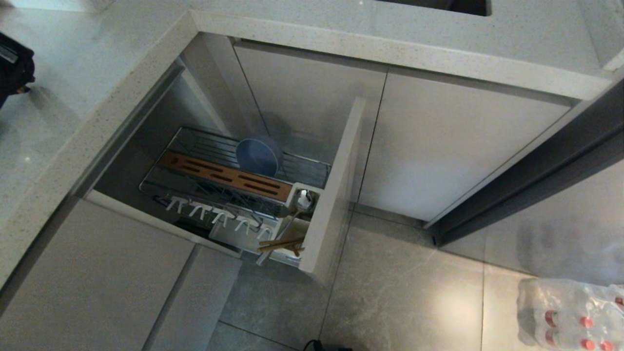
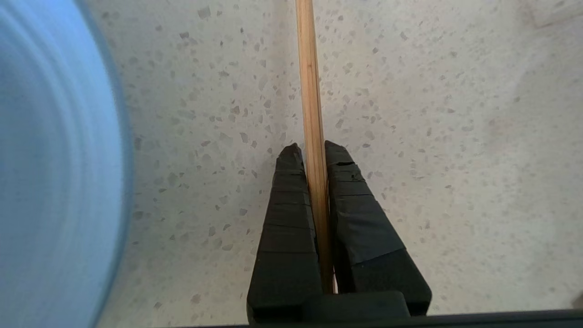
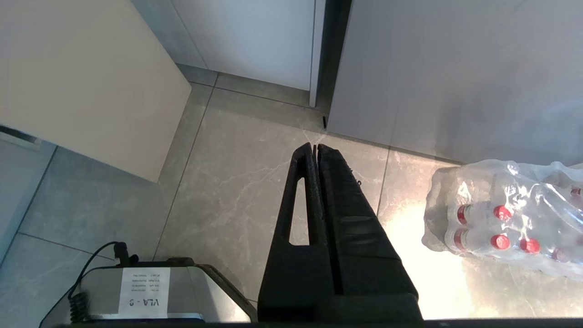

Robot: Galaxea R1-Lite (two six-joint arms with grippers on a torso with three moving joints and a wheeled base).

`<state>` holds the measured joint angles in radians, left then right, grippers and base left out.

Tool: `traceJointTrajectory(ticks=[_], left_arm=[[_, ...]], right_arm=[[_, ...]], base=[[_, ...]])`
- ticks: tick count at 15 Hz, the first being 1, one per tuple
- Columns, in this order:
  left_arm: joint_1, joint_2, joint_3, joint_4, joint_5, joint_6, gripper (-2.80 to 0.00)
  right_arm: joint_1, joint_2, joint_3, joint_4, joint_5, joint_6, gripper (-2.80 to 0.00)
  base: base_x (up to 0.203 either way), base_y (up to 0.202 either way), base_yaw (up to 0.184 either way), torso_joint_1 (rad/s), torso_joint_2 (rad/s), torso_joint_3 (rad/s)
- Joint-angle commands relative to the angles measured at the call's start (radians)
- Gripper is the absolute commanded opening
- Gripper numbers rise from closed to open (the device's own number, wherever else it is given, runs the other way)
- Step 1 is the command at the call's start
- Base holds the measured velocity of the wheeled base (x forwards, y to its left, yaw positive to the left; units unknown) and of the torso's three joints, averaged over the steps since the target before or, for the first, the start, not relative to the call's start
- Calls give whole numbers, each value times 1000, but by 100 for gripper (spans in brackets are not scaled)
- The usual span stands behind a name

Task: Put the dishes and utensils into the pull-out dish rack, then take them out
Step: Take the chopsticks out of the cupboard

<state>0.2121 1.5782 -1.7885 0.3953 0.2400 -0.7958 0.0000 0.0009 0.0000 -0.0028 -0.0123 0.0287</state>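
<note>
Chopstick held: a thin light-brown chopstick (image 2: pixel 312 105) runs straight out between the fingers of the left gripper (image 2: pixel 310 150), which pinch it, above the speckled bench (image 2: pixel 410 159).
Blue dish by the gripper: a light-blue dish (image 2: pixel 50 173) fills one edge of the left wrist view, just beside the gripper; plate or bowl cannot be told there.
Left arm: a dark part of it (image 1: pixel 14 66) shows at the far left, over the bench.
Dish rack (image 1: pixel 234 180): pulled out below the bench, its beige front panel (image 1: pixel 334 195) on the right.
Bowl (image 1: pixel 257 156): light blue, tilted on its side at the far side of the rack, behind the wooden strip (image 1: pixel 226 176).
Utensil cup (image 1: pixel 303 197): white, at the rack's right near corner.
Other chopsticks (image 1: pixel 280 243): lying crosswise near the cup, by the white hooks (image 1: pixel 219 214).
Right gripper (image 3: pixel 315 148): fingers pressed together, empty, hanging over the tiled floor (image 3: pixel 237 182).
Bottles (image 3: pixel 505 228): a wrapped pack on the floor to the right.
</note>
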Motion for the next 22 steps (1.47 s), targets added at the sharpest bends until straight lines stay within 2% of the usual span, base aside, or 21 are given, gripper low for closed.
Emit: traceJointTrajectory(ticks=[1, 16, 17, 22], left_arm=[[0, 13, 3, 5, 1, -9, -280], [-1, -3, 4, 13, 4, -17, -280], [-2, -9, 4, 12, 7, -17, 0], [-2, -40, -6, 11, 7, -16, 0]], right_arm=[[0, 1, 0, 0, 0, 0, -280], [0, 0, 0, 0, 0, 0, -280], [0, 1, 0, 0, 0, 0, -280], [0, 1, 0, 0, 0, 0, -280]], base=[[0, 0, 0, 0, 0, 0], [0, 0, 0, 0, 0, 0], [0, 0, 0, 0, 0, 0], [0, 0, 0, 0, 0, 0]])
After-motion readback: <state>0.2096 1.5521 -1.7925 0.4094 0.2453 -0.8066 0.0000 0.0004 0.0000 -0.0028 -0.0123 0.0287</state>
